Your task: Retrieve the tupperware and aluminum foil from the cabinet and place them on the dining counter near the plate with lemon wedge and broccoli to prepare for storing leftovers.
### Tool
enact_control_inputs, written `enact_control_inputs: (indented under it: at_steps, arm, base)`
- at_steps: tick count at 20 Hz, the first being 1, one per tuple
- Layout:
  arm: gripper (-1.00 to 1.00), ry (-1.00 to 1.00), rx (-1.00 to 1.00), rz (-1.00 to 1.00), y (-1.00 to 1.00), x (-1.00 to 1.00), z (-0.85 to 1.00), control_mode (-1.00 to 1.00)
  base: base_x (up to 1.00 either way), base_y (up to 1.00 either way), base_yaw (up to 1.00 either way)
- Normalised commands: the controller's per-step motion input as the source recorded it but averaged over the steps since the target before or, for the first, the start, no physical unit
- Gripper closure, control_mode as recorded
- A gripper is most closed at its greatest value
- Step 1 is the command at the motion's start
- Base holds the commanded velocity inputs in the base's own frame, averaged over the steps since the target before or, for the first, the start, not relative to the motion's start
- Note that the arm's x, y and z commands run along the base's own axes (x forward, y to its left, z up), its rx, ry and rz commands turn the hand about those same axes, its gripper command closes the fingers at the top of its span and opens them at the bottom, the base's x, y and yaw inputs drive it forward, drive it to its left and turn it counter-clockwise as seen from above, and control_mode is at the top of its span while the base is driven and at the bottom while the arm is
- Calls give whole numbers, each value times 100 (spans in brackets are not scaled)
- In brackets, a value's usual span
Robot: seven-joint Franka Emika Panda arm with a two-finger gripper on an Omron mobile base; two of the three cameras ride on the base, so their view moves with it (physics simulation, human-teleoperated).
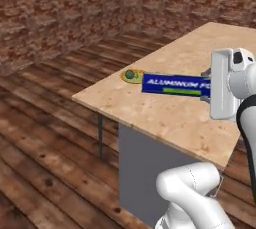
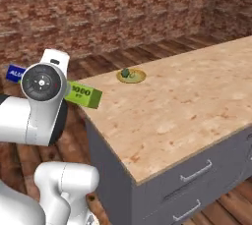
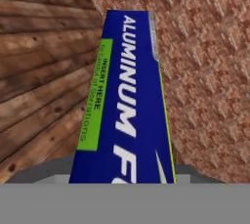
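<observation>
My gripper point(image 1: 205, 86) is shut on the aluminum foil point(image 1: 175, 84), a long blue box with white lettering and a lime-green stripe. The box hangs level in the air at the near corner of the dining counter point(image 1: 165, 115). Its lime-green end point(image 2: 84, 94) sticks out past my wrist, over the counter's edge point(image 2: 113, 121). In the hand view the aluminum foil point(image 3: 129, 105) runs straight away from my fingers. A small yellow plate point(image 1: 135, 76) point(image 2: 132, 76) near the counter's far corner carries the dark green broccoli point(image 1: 130, 74) point(image 2: 125, 73). The lemon wedge is too small to make out. The tupperware and cabinet are out of view.
The counter's grey base has drawers with silver handles point(image 2: 196, 172) on its right side. A thin dark leg point(image 1: 100, 135) stands under the overhanging far corner. Wooden floor point(image 1: 45, 138) and a brick wall point(image 2: 98, 13) surround the counter.
</observation>
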Motion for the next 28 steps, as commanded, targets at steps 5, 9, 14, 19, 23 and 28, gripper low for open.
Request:
enact_control_inputs:
  at_steps: [5,9,14,19,23,28]
  arm:
    - [100,0,0,0,0,0,0,100]
    - [100,0,0,0,0,0,0,100]
    - [100,0,0,0,0,0,0,100]
    - [100,0,0,0,0,0,0,100]
    - [100,0,0,0,0,0,0,100]
    - [100,0,0,0,0,0,0,100]
  base:
    - [39,80,-79]
    - [23,94,-69]
    - [-4,100,-38]
    - [-16,100,-15]
    - [0,100,-13]
    - [26,100,-33]
